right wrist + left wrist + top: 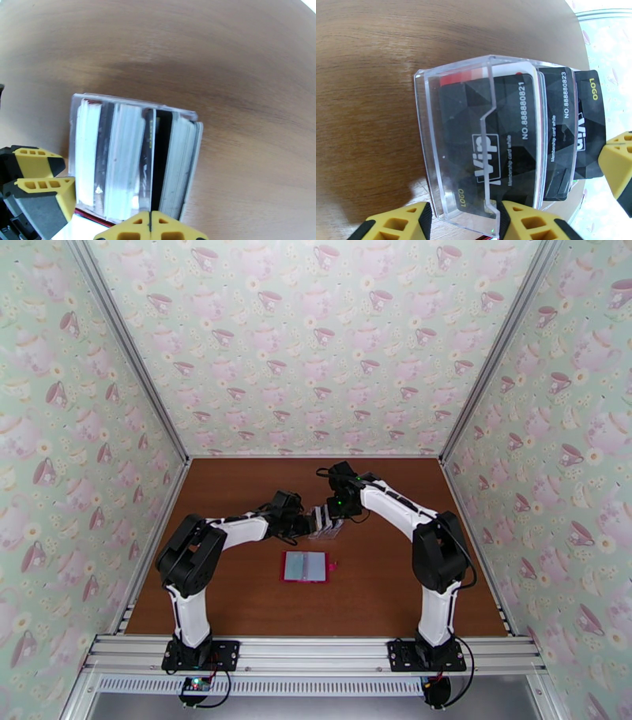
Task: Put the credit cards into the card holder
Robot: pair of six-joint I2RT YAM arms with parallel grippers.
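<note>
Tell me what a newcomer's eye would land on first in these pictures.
First, the clear stand packed with black VIP cards at mid-table, where the left gripper and right gripper meet at it. Next, the red wallet lying open nearer the arm bases, and the teacup wallpaper on every wall.

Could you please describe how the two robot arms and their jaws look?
The left arm and right arm have white shells, rounded black joint housings and black base plates. Thin black cables trail from the bases, and a green light glows on the right arm. The jaws are yellow plastic with small cut-out holes and dark pads.
</note>
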